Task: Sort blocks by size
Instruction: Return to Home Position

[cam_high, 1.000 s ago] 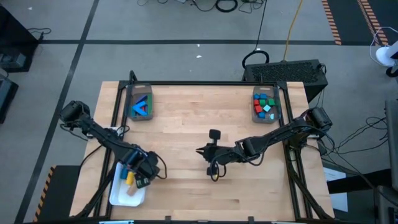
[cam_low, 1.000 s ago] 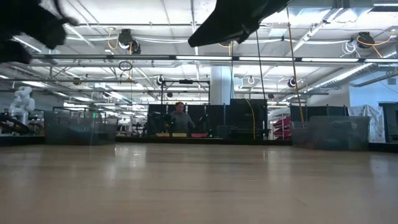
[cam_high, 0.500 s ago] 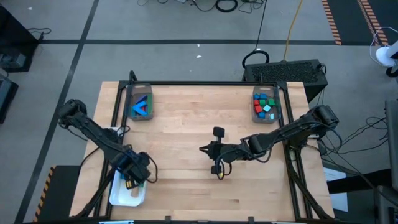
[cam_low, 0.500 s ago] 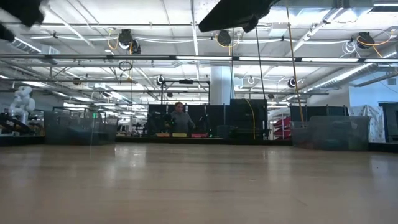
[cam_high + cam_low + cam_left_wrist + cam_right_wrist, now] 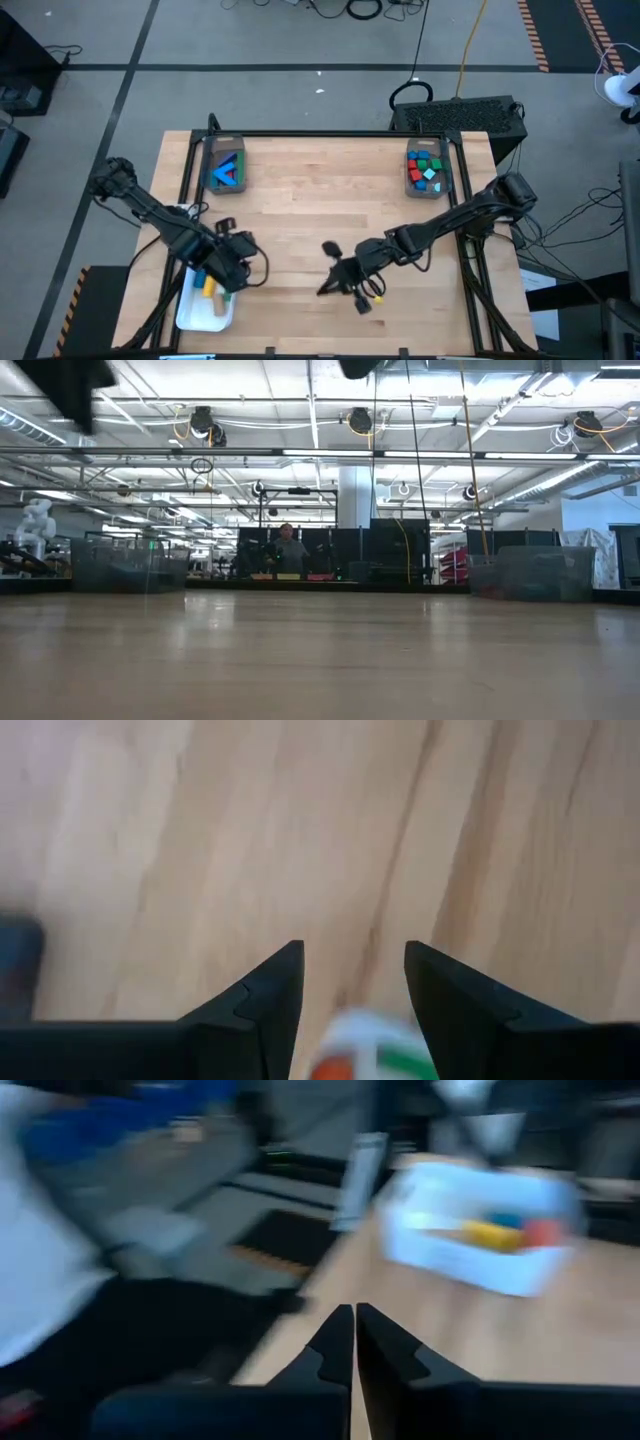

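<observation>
Left gripper (image 5: 350, 955) shifting off white bin (image 5: 188, 315) at desk (image 5: 320, 200) near-left corner, fingers spread, empty. Right gripper (image 5: 355, 1312) swinging toward near edge, fingers pressed together. Blocks (image 5: 428, 172) sitting in bin and far-edge trays (image 5: 447, 190); sorting looking finished.

Robotics lab, exposed ceiling trusses (image 5: 150, 451) and strip lights (image 5: 330, 453), person (image 5: 290, 550) at a distant bench beyond the tabletop's (image 5: 320, 660) far edge, grey floor (image 5: 250, 40) with hazard striping (image 5: 535, 35) and loose cables (image 5: 363, 9).
</observation>
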